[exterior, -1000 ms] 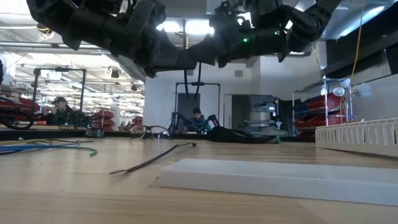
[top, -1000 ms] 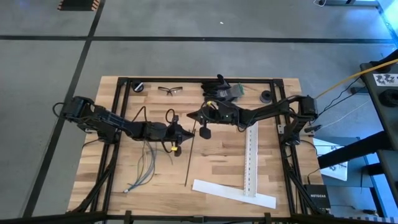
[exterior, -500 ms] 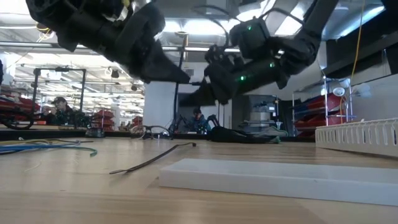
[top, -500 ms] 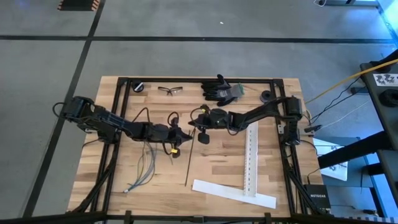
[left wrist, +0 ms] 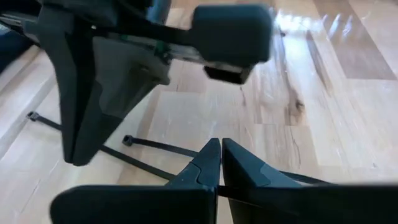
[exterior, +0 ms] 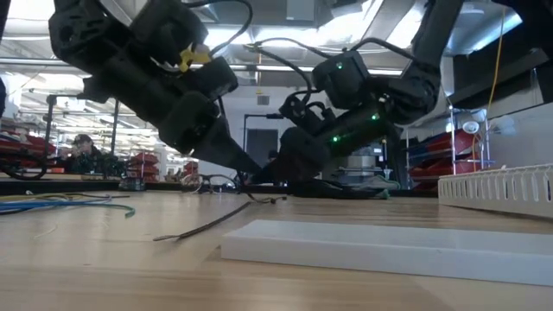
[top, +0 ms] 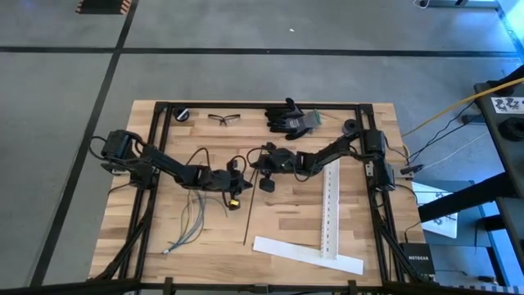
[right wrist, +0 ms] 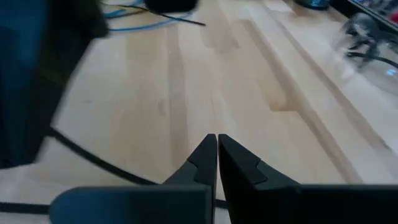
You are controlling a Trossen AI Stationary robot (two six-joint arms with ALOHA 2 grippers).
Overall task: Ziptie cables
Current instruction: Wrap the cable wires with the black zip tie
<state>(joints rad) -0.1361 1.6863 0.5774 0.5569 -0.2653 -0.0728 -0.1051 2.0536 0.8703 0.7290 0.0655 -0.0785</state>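
Jaws on both arms are pressed shut and grip a thin black ziptie. Both grippers hang low over the middle of the wooden surface (top: 286,221), tips nearly meeting: the left gripper (top: 246,178) comes in from the left, the right gripper (top: 256,161) from the right. In the low view both tips point down at the far end of a ziptie (exterior: 212,224).

On the surface, the long black ziptie (top: 250,209) lies straight, running from between the grippers toward the front edge. The left wrist view shows two zipties (left wrist: 155,144) at the closed tips. The cables (top: 190,217) lie in a loose bunch to the left of the ziptie, apart from it. Two white strips (top: 309,254) sit at the front right, one flat, one slotted. Safety glasses (top: 225,119) and a dark glove (top: 291,117) rest near the back edge.

Beyond the surface is a wide workshop with ceiling lights; a seated person (exterior: 84,149) shows far back on the left.

A second ago both arms hung higher, their grippers well above the ziptie; they have since dropped. The jaws have stayed shut throughout.
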